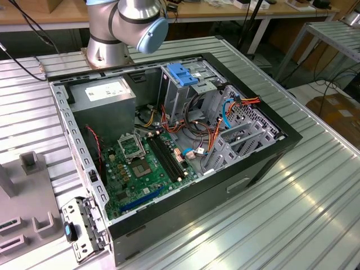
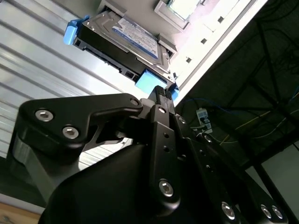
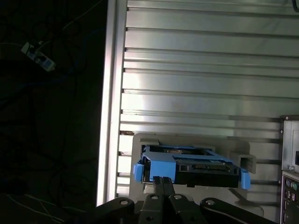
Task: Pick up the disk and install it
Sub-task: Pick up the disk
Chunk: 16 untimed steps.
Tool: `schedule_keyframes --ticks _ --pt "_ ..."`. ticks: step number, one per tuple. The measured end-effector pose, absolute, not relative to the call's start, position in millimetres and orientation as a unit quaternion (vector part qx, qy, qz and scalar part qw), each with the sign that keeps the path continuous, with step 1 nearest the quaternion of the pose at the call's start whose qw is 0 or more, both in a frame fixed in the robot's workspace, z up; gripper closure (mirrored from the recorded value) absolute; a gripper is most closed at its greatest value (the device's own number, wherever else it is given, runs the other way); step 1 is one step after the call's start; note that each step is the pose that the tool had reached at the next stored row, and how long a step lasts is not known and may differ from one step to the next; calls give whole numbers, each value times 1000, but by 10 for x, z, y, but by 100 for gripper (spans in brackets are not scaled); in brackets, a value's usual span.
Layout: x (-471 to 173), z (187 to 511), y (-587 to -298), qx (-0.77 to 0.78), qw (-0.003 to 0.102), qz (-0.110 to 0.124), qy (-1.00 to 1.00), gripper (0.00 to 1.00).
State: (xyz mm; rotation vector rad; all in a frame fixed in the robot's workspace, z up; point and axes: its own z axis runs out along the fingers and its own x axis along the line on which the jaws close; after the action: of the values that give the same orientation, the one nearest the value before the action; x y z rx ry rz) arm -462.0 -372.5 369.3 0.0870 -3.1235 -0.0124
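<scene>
You are working in what is probably a robotics lab or electronics workshop: an opened black metal computer case (image 1: 247, 180) is lying on a ribbed silver aluminium table (image 1: 315, 214), with long wooden workbenches (image 1: 56, 17) standing behind.

Glare on table (image 1: 315, 191), wrist views dim

Ribbed aluminium table (image 1: 292, 214), wooden bench (image 1: 28, 17)
</scene>
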Motion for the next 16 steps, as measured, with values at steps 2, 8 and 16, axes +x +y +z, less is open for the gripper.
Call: schedule_keyframes --ticks 2,8,16 --pt "-4620 3693 -3725 43 9 -4 -999 89" --pt "-4621 3693 -3725 95 9 -3 -995 89" --pt "-4621 3691 -3725 191 9 -2 -982 89"
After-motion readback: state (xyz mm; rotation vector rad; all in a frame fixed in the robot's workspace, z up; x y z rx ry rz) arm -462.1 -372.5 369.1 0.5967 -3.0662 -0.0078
